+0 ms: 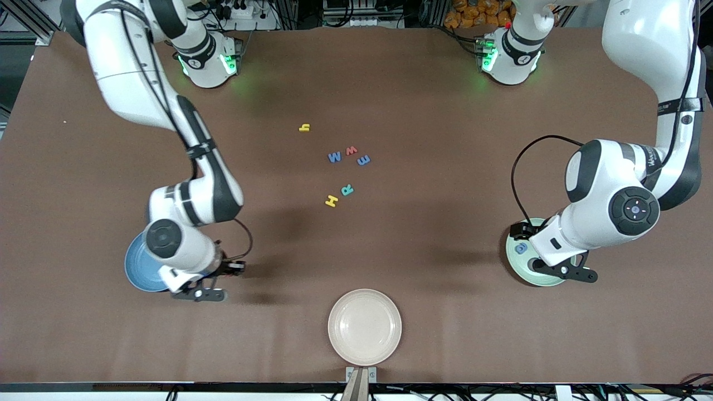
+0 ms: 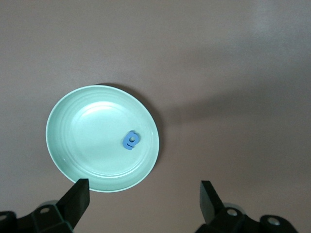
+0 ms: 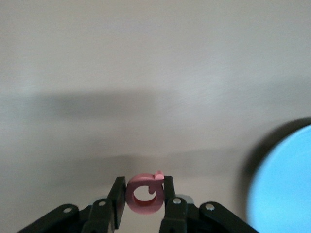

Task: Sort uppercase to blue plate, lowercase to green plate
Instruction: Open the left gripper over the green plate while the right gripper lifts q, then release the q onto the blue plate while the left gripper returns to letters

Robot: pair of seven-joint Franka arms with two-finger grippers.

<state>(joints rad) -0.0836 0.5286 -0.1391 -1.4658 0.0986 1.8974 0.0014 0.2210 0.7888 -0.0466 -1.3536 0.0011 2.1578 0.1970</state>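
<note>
Sky-blue plate (image 1: 139, 270), mint-green plate (image 2: 82, 141), beige plate (image 1: 365, 327), brown table (image 1: 390, 100), pinkish-red Q (image 3: 144, 195).

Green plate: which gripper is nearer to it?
Left. The open left gripper hovers at the green plate rim, above the blue a. The right gripper, holding the red Q, is beside the blue plate.

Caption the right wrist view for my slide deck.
Right pincer shut on red Q, with the blue plate beside.
</note>
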